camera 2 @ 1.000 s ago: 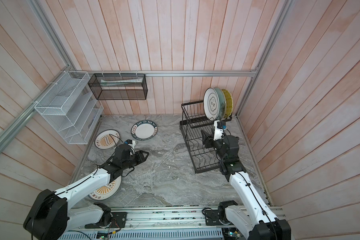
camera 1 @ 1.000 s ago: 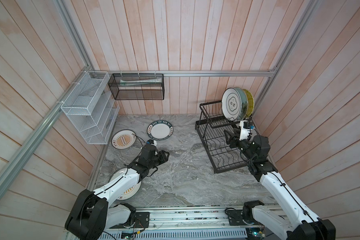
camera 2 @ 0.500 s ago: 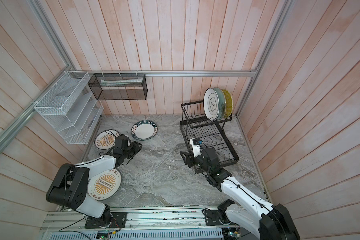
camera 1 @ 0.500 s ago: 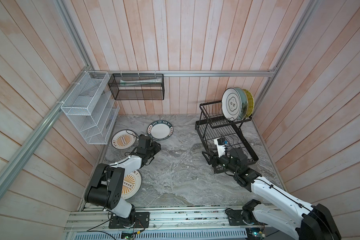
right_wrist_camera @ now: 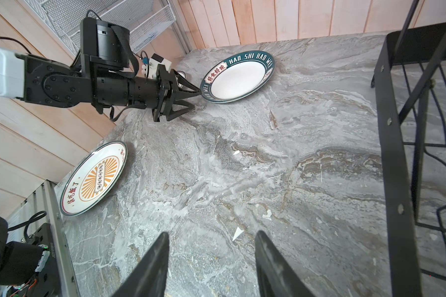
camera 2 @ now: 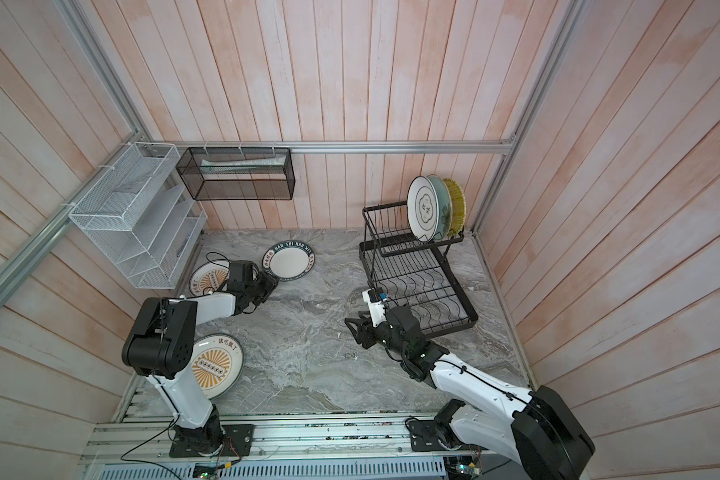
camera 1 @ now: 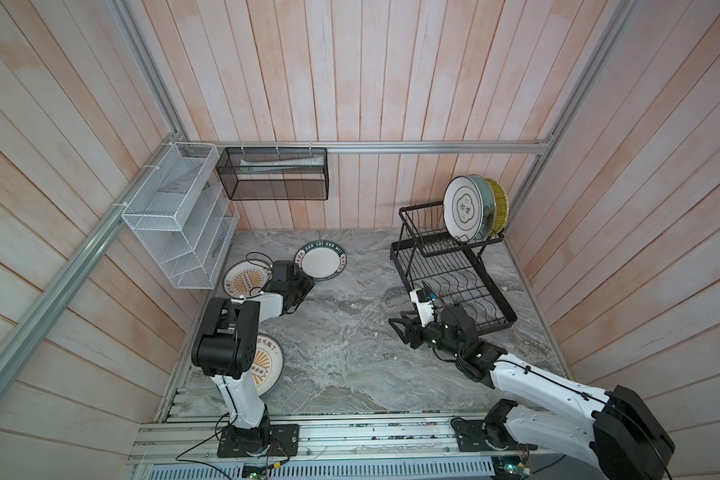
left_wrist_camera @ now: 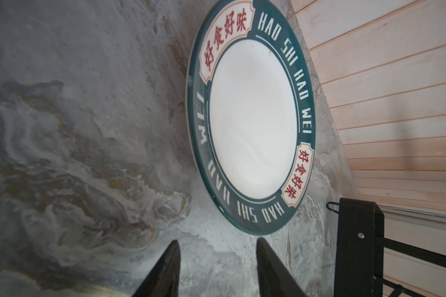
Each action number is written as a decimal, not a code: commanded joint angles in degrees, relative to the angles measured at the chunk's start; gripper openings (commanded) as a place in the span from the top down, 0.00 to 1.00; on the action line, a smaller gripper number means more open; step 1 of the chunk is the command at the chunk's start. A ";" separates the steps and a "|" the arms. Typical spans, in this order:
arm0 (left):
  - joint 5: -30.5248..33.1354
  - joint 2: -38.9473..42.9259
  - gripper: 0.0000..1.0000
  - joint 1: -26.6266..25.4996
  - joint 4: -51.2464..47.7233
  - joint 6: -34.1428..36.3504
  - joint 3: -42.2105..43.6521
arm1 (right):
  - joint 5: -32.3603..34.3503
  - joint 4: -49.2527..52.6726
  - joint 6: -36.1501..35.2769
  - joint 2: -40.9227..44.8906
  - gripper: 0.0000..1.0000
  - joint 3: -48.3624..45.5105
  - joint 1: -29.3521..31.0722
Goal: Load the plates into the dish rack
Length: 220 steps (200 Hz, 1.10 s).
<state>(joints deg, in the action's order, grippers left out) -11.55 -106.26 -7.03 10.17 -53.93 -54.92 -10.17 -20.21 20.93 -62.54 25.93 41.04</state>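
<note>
Left jaws, parted and empty, sit just short of, perhaps touching, the flat white plate (left_wrist_camera: 252, 120) with dark teal lettered rim. Right jaws parted, empty.

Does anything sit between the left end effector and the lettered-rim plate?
Nothing visible does. The left end effector, open, points at the near rim of the lettered-rim plate, with only marble tabletop between them.

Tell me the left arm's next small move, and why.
Probably ease the left gripper forward so its open jaws straddle the near rim of the lettered-rim plate. The plate lies on the table close ahead of the gripper, not yet gripped.
</note>
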 commanded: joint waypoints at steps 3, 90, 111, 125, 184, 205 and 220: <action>-1.15 -2.74 0.52 0.78 1.77 -2.10 -2.68 | 0.50 -1.28 0.89 -1.33 0.47 0.47 0.58; -2.74 -8.99 0.55 2.45 0.11 -3.57 -8.96 | 1.22 -2.42 3.55 -0.25 0.49 -1.52 0.98; -2.69 -10.19 0.58 2.85 -0.62 -3.64 -10.46 | 1.21 -2.99 3.90 -0.47 0.49 -1.98 1.06; -2.92 -10.96 0.59 2.98 -1.10 -3.55 -11.49 | 0.96 -2.94 4.12 -0.55 0.50 -1.94 1.15; -2.75 -13.22 0.71 3.26 -2.08 -3.37 -13.03 | 1.88 -2.30 5.06 -0.33 0.51 -2.46 1.59; -2.94 -13.85 0.73 3.25 -1.79 -3.55 -13.27 | 1.91 -2.65 5.53 -0.30 0.51 -2.86 1.77; -3.01 -14.22 0.74 3.30 -1.83 -3.46 -13.21 | 2.09 -2.81 5.79 -0.34 0.51 -3.03 1.94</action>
<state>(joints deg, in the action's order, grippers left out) -14.39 -118.34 -4.03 9.34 -57.69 -67.20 -8.99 -21.93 25.69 -63.48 23.68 42.39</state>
